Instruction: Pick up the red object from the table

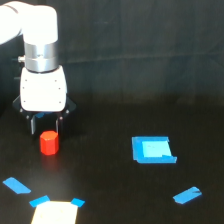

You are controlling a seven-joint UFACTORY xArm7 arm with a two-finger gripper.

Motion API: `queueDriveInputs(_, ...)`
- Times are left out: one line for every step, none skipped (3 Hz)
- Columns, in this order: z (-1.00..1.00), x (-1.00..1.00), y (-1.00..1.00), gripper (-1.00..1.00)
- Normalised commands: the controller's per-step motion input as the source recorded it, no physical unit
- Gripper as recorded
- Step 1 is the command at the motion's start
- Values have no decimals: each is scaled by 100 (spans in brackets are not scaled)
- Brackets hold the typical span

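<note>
Black bench (115, 165) dotted with blue tape; white gripper (45, 126) hovers, jaws spread apart, just above the red object (49, 142).

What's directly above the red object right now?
The end effector hangs right over the red object, its dark fingers just above the top. Whether they touch it is unclear. The table directly under the object is covered.

Arm (30, 25) cut off by the top and left edges; light patch (55, 213) cut off by the bottom edge; gripper (45, 122) fingertips dark against the black table (110, 165), jaw gap indistinct; picture soft throughout.
</note>
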Motion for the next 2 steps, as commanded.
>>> queueDriveInputs(-100, 22, -100, 100)
queueDriveInputs(-72, 29, 5, -93)
